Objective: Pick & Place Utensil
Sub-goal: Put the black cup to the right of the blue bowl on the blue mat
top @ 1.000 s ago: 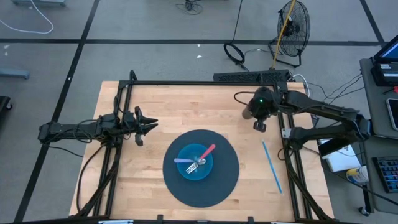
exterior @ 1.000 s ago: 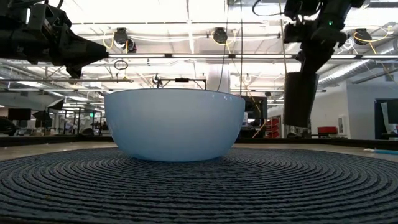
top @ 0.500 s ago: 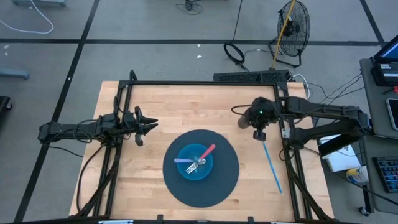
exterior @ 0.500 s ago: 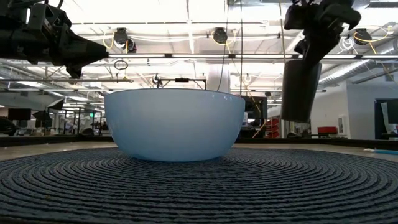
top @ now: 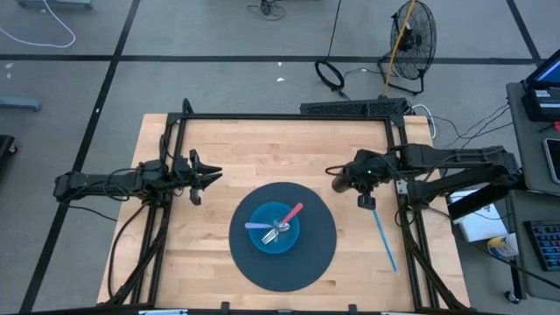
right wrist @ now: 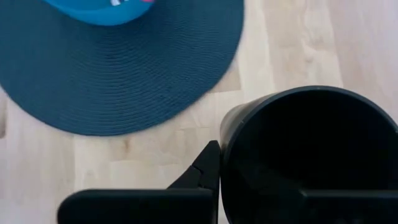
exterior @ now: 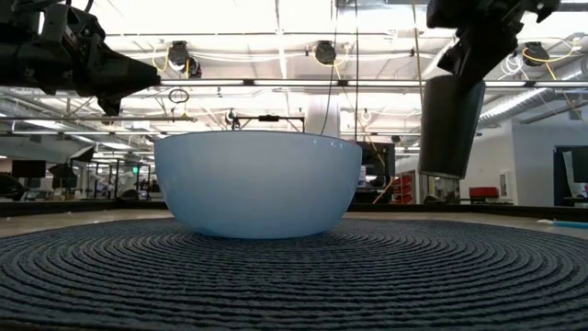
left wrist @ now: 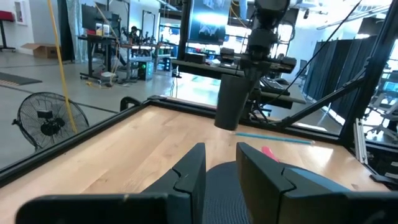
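A black cup (right wrist: 311,155) hangs in my right gripper (top: 350,178) above the bare wood right of the round dark mat (top: 311,262); the low view shows the cup (exterior: 450,124) upright and off the table. A blue bowl (top: 276,229) stands on the mat with a pink-handled fork and a purple-handled spoon lying in it. A thin blue utensil (top: 382,234) lies flat on the wood near the right rail. My left gripper (top: 206,175) waits open over the left side of the table. My right gripper holds the black cup at its rim wall (right wrist: 231,149), on the side toward the mat. One finger (right wrist: 207,167) lies against the outside of the wall; the other is hidden by the cup. The fingers point down from above. The cup hangs upright, lifted clear of the table.
A black metal frame (top: 280,117) runs along the table's far, left and right sides. Bare wood lies between the mat and the right rail, where the blue utensil rests. A fan (top: 409,31) and cables sit on the floor beyond the far edge.
My right gripper has carried the black cup toward the table's near edge, from the far right part of the table to just above the far end of the blue utensil. The cup stayed upright in the hold.
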Robot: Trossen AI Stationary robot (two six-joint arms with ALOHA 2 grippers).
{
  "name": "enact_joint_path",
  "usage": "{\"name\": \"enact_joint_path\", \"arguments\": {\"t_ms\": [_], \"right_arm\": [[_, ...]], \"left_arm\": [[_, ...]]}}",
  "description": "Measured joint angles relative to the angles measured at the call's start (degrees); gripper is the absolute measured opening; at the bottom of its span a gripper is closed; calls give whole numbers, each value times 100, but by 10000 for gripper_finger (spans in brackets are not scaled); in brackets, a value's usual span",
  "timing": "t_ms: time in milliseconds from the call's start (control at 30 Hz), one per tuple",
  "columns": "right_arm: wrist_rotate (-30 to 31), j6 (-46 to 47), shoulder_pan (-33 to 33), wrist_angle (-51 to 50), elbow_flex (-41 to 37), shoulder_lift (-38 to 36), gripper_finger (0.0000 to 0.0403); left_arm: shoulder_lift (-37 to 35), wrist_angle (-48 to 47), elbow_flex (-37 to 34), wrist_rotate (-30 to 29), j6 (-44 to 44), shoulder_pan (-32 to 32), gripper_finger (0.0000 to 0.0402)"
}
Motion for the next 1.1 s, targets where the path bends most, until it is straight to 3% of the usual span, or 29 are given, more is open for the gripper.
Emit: {"name": "enact_joint_path", "arguments": {"t_ms": [333,700,1100], "right_arm": [[4,76,734,194,724,166,2],[-7,-94,1728,405,1633,1150,2],[-159,184,1971,393,1726,2115,2]], "left_arm": [[0,128,0,2,-34,0,93],[0,126,0,2,-72,2,93],[0,124,0,9,-109,2,93]]}}
